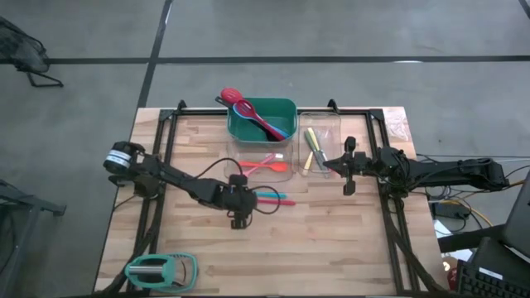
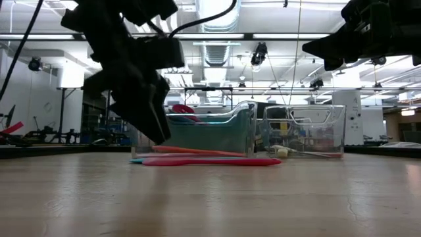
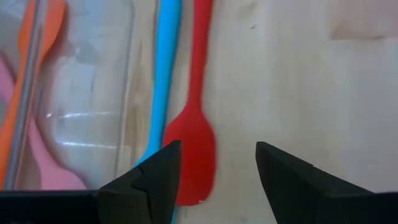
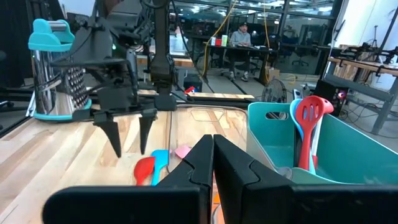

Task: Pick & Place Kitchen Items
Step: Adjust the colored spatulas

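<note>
My left gripper (image 1: 239,222) stands half open, empty, above the table (image 1: 331,240). The red spatula (image 3: 194,149) lies just ahead between its fingers (image 3: 155,180), the blade's end in sight; the blue utensil (image 3: 163,81) lies touching beside it. Orange (image 1: 267,166) and pink (image 3: 53,162) utensils lie beyond in a clear tray (image 1: 240,154), blurred through its wall. My left arm stretches low across the table. My right gripper (image 4: 212,162), closed and empty, hovers by the clear bin (image 1: 320,124). Farther off stands the green bin (image 1: 286,108), a red turner (image 4: 309,121) inside.
</note>
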Controlling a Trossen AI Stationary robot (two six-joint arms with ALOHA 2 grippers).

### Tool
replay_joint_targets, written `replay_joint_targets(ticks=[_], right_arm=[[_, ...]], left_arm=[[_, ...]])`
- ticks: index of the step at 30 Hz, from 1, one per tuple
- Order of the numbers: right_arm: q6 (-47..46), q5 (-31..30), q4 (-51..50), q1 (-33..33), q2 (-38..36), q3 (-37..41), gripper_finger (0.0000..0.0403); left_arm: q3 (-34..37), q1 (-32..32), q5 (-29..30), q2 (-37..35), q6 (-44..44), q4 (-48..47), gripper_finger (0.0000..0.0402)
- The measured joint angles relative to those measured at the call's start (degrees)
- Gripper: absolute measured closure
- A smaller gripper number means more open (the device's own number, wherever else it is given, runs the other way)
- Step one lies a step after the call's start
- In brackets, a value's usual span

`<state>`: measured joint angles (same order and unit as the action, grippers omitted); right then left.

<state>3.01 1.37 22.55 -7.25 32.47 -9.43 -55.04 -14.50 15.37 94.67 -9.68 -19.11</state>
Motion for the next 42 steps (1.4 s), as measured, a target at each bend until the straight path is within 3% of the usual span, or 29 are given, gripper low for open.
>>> replay_joint_targets(ticks=[16, 25, 35, 42], right_arm=[[0.0, 0.0, 0.0, 0.0, 0.0, 0.0, 0.0394], [0.0, 0.0, 0.0, 0.0, 0.0, 0.0, 0.0394], [0.0, 0.0, 0.0, 0.0, 0.0, 0.0, 0.0394], [0.0, 0.0, 0.0, 0.0, 0.0, 0.0, 0.0394]], left_arm=[[3.0, -0.1, 3.2, 0.0, -3.9, 1.5, 0.0191], [1.0, -0.6, 15.9, 0.0, -0.2, 1.4, 0.019], [0.4, -2.6, 26.1, 0.0, -9.3, -0.7, 0.0191], [0.4, -1.7, 27.6, 0.0, -9.7, -0.6, 0.0191]])
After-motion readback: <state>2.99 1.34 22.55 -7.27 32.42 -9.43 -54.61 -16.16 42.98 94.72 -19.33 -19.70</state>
